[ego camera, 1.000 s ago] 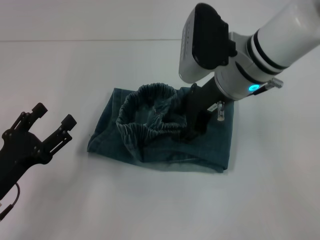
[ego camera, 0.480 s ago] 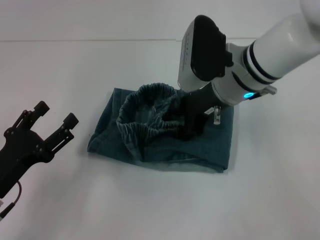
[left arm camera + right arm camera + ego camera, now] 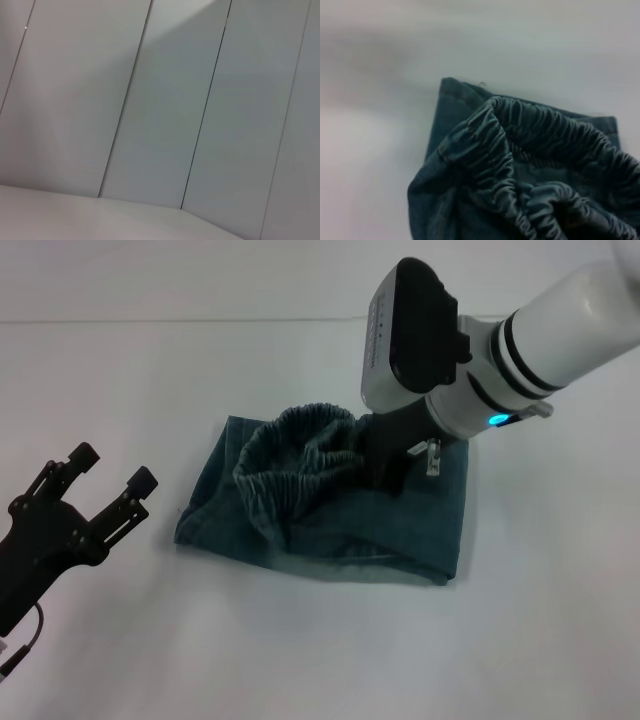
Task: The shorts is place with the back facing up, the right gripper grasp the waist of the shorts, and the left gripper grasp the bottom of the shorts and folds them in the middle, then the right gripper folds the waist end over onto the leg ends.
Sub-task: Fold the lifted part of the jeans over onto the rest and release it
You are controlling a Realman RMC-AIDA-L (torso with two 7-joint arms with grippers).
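White tabletop [image 3: 300, 660] fills the head view, with the denim shorts [image 3: 420, 530] lying near its middle, folded into a rough rectangle. Their elastic waistband [image 3: 300, 455] is bunched and raised in a ruffled loop on top of the folded cloth. The right gripper [image 3: 385, 465] comes down from the right onto the waist end, its dark fingers buried in the fabric; they seem to be pinching the waistband, though the cloth hides the tips. The left gripper [image 3: 108, 483] sits well apart on the left, above bare table, its two fingers spread and holding nothing.

From the right wrist camera the gathered waistband [image 3: 505, 150] shows close up, standing above the denim beneath, with table beyond; no fingers appear. That of the left wrist shows only pale wall panels [image 3: 160, 115].
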